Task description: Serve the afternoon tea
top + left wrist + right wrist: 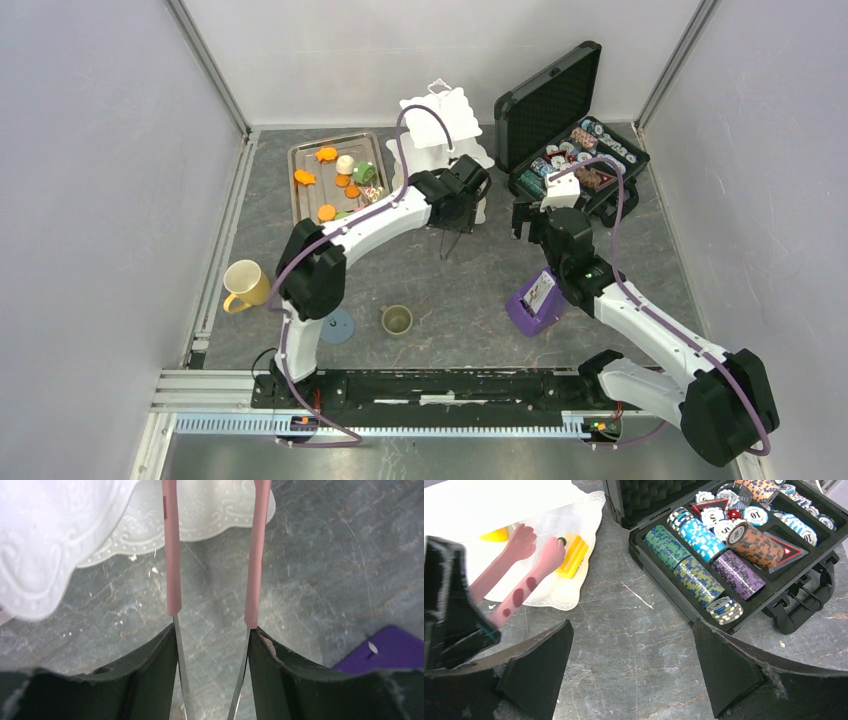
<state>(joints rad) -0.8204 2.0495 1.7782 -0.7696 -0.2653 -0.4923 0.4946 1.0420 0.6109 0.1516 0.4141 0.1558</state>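
Observation:
The white three-tier stand [445,130] stands at the back centre. Its scalloped tiers show in the left wrist view [210,515] and the right wrist view [574,540]. My left gripper [450,222] [212,635] is shut on pink-tipped metal tongs [172,555], just in front of the stand. The tong tips [536,555] are apart, right beside a yellow pastry [572,555] on the bottom tier. My right gripper [530,220] [631,630] is open and empty above bare table. The yellow mug [245,285], olive cup [397,319] and a blue coaster [337,325] sit near front left.
A metal tray [300,200] at back left holds orange [326,154], cream [345,164] and green [364,172] pastries. The open black poker chip case [575,150] is at back right. The purple card holder [535,300] stands under my right arm.

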